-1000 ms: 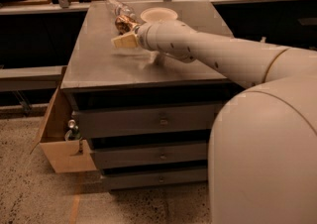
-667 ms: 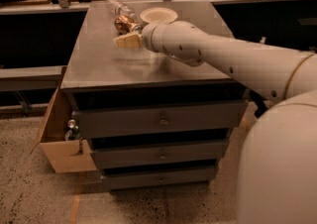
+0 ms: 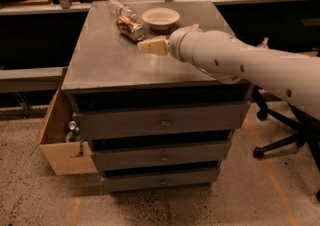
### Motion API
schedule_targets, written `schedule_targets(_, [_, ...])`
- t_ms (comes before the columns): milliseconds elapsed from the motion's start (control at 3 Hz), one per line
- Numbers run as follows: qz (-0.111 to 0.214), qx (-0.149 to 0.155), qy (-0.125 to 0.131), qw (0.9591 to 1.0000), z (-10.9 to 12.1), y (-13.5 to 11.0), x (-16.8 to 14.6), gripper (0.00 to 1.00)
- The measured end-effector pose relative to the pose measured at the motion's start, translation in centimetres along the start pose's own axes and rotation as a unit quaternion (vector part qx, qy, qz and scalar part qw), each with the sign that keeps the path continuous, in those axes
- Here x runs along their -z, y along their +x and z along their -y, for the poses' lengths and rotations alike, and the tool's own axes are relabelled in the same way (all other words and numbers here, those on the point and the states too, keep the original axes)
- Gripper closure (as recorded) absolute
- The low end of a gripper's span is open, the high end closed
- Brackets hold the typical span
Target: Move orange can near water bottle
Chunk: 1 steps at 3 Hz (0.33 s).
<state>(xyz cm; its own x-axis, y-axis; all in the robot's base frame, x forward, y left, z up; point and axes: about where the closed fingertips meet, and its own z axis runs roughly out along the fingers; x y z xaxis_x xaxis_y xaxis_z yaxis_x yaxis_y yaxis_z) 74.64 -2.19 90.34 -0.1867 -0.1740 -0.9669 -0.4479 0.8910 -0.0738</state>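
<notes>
- Lying on its side at the far left of the counter [image 3: 110, 65], the orange can [image 3: 131, 27] is close against the water bottle [image 3: 121, 8], which lies just behind it; I cannot tell whether they touch; I judge the placing as good as done.
- I take the can to be light, thin-walled and slick; on its side it will roll at a nudge and dent under a hard squeeze; across the middle of the barrel is where I would hold it, not the ends.
- My tool [image 3: 151, 45] hovers just beside the can's near end, with nothing showing in it; it is wide open.
- Right of the can, near but apart, stands a cream bowl [image 3: 160, 18]; that side is tight.
- Bare counter lies to the front and left; the left edge drops toward a cardboard box [image 3: 55, 142]; the back edge is close behind the bottle.
</notes>
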Motion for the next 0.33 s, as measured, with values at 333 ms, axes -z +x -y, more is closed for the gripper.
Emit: schedule_targets(333, [-0.007,0.003,0.001,1.0,-0.04,0.72,0.55,0.0])
